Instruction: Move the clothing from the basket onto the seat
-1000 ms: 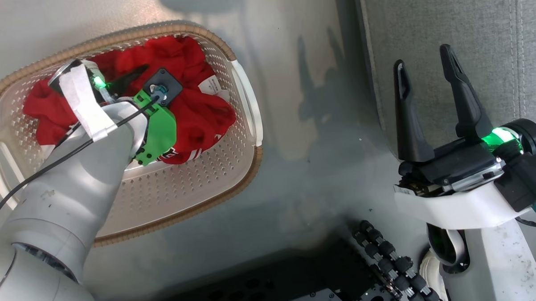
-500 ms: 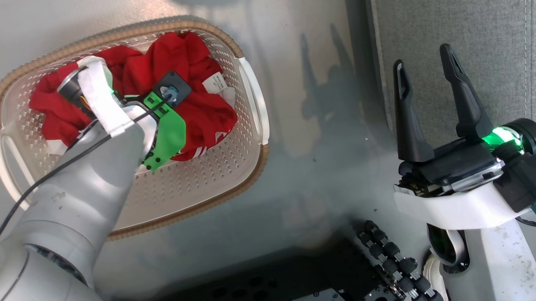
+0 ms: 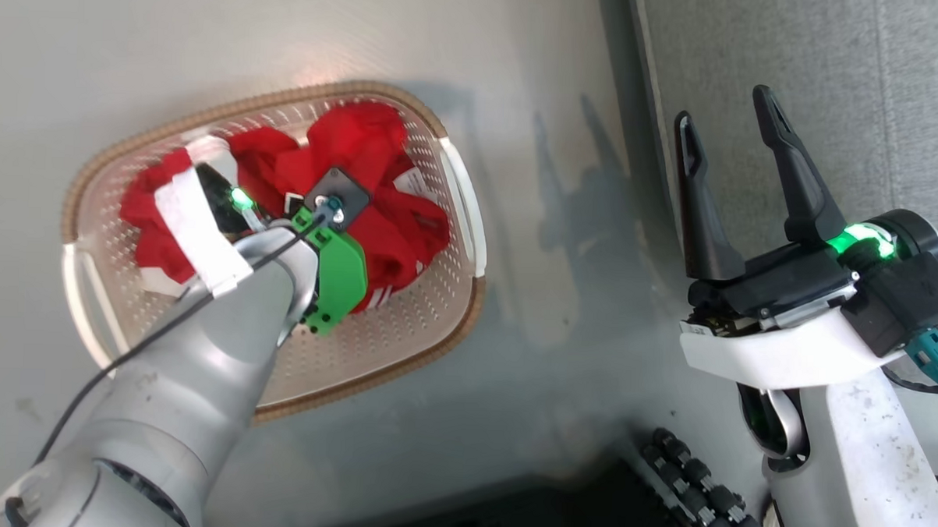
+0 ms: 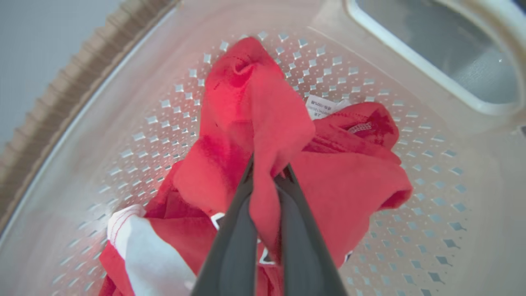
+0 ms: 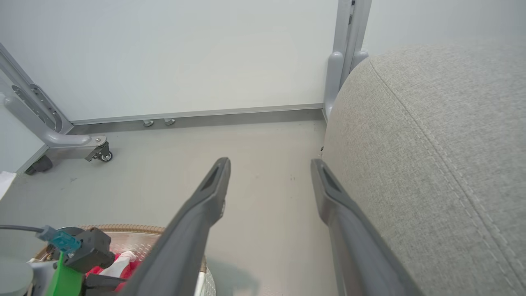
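Observation:
The basket [image 3: 403, 368] is cream and perforated with a brown rim, and stands on the floor at the left of the head view. A heap of red clothing [image 3: 377, 213] with white trim lies in it. My left arm [image 3: 225, 325] reaches down into the heap. In the left wrist view my left gripper [image 4: 267, 168] is shut on a raised fold of the clothing [image 4: 254, 107], above the basket floor. My right gripper [image 3: 720, 108] stands open and holds nothing, beside the edge of the grey seat [image 3: 796, 64]. Its fingers frame bare floor next to the seat [image 5: 431, 144].
My dark base with its roller wheels [image 3: 696, 474] lies at the bottom of the head view. A pale wall panel, a grey post [image 5: 345, 53] and a wheeled frame foot [image 5: 74, 144] stand beyond the floor. Grey floor separates basket and seat.
My left gripper has gone from open to shut on the red fabric in the basket. The head camera has shifted, so the basket sits further right and lower. The right gripper stays open.

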{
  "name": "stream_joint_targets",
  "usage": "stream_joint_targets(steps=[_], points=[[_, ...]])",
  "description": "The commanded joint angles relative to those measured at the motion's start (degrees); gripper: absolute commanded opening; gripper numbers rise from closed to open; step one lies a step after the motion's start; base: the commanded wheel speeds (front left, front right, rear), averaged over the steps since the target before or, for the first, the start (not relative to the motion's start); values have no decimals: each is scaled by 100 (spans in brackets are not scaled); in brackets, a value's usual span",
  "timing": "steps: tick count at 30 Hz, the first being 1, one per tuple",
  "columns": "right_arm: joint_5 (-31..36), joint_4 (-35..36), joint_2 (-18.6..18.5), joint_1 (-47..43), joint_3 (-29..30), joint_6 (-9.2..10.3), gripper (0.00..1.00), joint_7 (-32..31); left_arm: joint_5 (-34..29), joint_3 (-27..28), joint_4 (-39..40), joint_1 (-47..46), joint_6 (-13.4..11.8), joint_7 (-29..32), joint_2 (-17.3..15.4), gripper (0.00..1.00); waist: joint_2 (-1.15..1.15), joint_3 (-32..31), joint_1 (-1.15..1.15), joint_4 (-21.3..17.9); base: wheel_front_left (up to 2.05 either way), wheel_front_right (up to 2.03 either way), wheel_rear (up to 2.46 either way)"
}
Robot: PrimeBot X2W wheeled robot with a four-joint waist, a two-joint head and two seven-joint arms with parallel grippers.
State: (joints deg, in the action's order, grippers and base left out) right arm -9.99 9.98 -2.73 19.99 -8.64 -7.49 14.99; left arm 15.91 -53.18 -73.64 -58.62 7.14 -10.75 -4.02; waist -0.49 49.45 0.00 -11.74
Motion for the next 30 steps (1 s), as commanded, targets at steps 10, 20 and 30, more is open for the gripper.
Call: stream_joint_targets(steps=[10,20,30], points=[[74,-485,-16,-120,-25,1,100,15,456,-48,442,719,35,-430,95,0,49,-1353,0,400,0,0,0],[137,-842,-17,-429,33,1,100,15,670,298,1766,1455,36,-447,-27,0,49,-2316,0,708,0,0,0],[170,-1103,-17,-819,44,1,100,15,558,1063,3147,2158,-72,-448,-179,0,49,-3148,0,1009,0,0,0]])
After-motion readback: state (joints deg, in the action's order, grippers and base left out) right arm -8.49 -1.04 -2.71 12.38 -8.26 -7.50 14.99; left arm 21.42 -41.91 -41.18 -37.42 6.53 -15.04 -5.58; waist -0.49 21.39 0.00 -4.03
